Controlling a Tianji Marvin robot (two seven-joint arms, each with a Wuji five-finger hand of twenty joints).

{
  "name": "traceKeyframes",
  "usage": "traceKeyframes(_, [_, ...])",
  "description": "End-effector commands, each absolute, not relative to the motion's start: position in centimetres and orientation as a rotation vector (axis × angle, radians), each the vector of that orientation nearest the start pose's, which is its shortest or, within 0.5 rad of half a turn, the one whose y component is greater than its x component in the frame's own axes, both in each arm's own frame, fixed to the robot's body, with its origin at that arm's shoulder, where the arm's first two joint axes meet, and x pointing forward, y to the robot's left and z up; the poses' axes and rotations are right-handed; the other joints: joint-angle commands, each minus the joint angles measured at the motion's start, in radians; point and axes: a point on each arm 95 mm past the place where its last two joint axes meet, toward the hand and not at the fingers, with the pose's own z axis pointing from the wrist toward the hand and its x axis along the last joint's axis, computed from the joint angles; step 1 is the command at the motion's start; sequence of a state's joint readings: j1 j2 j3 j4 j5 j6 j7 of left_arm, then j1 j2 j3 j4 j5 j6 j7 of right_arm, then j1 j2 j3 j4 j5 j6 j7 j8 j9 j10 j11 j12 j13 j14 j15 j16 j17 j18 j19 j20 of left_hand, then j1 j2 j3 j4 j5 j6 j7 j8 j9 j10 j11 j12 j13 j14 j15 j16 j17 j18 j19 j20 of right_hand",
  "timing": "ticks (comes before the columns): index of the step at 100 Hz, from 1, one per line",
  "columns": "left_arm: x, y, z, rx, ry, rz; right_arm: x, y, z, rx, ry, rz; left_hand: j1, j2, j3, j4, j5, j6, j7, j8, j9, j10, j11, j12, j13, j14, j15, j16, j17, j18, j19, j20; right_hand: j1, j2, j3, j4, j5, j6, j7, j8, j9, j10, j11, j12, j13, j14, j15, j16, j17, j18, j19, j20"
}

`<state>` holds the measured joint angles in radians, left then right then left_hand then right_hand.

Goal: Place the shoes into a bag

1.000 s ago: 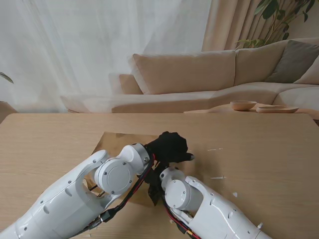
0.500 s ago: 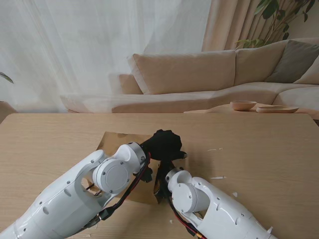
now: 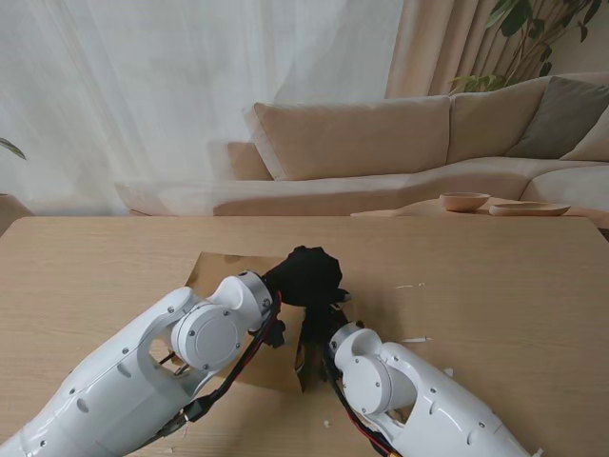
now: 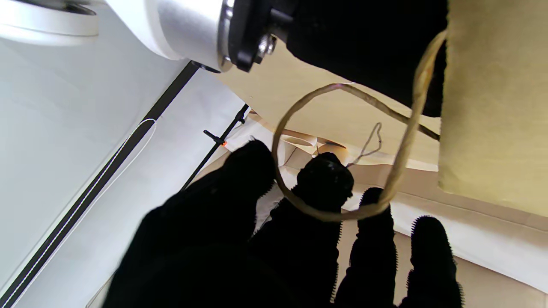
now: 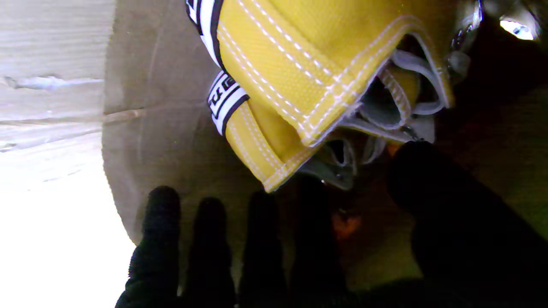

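**Yellow shoe inside paper bag**

A yellow shoe (image 5: 299, 72) lies inside the brown paper bag (image 3: 228, 271) at mid-counter (image 3: 495, 286). The right robot hand (image 5: 278, 252) draws back out, fingers spread, gripping nothing. The left robot hand (image 4: 278, 239) hooks the bag's twine handle (image 4: 342, 171).

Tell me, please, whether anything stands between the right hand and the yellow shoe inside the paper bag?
Nothing visible does: in the right wrist view the right hand is inside the paper bag, with the yellow shoe directly ahead of its fingertips.
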<state>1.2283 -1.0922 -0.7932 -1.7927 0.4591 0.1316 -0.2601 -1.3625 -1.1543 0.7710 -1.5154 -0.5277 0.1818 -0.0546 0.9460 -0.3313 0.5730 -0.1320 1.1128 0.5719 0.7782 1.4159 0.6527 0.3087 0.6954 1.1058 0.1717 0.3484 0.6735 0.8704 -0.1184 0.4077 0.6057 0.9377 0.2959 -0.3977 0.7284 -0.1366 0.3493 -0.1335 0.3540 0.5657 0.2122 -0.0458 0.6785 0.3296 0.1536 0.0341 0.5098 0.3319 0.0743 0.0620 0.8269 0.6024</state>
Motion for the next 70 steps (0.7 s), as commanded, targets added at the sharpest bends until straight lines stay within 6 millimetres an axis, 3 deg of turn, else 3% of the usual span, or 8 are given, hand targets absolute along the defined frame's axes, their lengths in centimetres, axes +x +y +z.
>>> traceKeyframes(1, [38.8,-16.5,-23.4,-1.392,1.841,-1.929,37.9,13.2,-36.0,-1.976,-1.911,-2.064,0.054,-0.019,-0.016,-0.012,0.051,0.07,0.048,0.051,0.018,-0.034,-0.004,0.028,-0.013,-0.013,0.027,0.021,-0.001,-0.006,0.05,0.001,-0.035,0.029,-0.024,0.042,-0.024,-0.013,-0.021,-0.003,-0.027,-0.03,-0.013,-0.006,-0.031,-0.011,-0.016,-0.01,-0.013,-0.002,-0.025,-0.014])
traceKeyframes(14, [38.9,-16.4,-23.3,-1.369,1.844,-1.905,37.4,12.7,-36.0,-1.993,-1.889,-2.071,0.041,-0.009,-0.01,-0.018,0.062,0.09,0.145,0.092,0.056,-0.029,0.021,0.022,0.012,-0.002,0.051,0.022,0.006,0.005,0.108,-0.009,-0.038,0.032,-0.033,0.043,-0.025,-0.01,-0.025,0.001,-0.028,-0.03,-0.012,-0.006,-0.03,-0.011,-0.018,-0.01,-0.011,0.0,-0.035,-0.012])
traceKeyframes(28, [38.9,-16.5,-23.3,-1.382,1.842,-1.898,36.9,12.1,-35.8,-2.018,-1.856,-2.081,-0.004,-0.005,0.038,-0.016,0.063,0.096,0.269,0.003,0.079,-0.01,0.059,0.003,0.022,0.012,0.066,0.015,0.002,0.019,0.161,-0.081,-0.038,0.032,-0.038,0.044,-0.02,-0.01,-0.026,0.006,-0.025,-0.028,-0.009,-0.005,-0.029,-0.011,-0.017,-0.008,-0.01,0.002,-0.04,-0.009])
traceKeyframes(42, [38.9,-16.6,-23.3,-1.398,1.809,-1.924,36.5,11.4,-35.6,-2.033,-1.843,-2.091,-0.001,-0.03,0.049,-0.005,0.066,0.109,0.296,-0.008,0.09,-0.003,0.067,0.019,0.026,0.018,0.073,0.018,0.005,0.025,0.171,-0.084,-0.042,0.036,-0.043,0.045,-0.019,-0.008,-0.028,0.009,-0.024,-0.029,-0.007,-0.005,-0.029,-0.012,-0.014,-0.005,-0.009,0.002,-0.043,-0.005])
traceKeyframes(70, [39.1,-16.4,-23.3,-1.368,1.82,-1.894,35.1,9.9,-35.3,-2.078,-1.8,-2.114,0.03,-0.034,0.027,-0.013,0.057,0.124,0.301,-0.029,0.095,-0.019,0.066,0.041,0.028,0.012,0.077,0.02,0.006,0.024,0.19,-0.091,-0.045,0.049,-0.056,0.046,-0.023,-0.006,-0.034,0.013,-0.022,-0.029,-0.006,-0.005,-0.03,-0.011,-0.005,0.001,-0.007,0.007,-0.049,0.001])
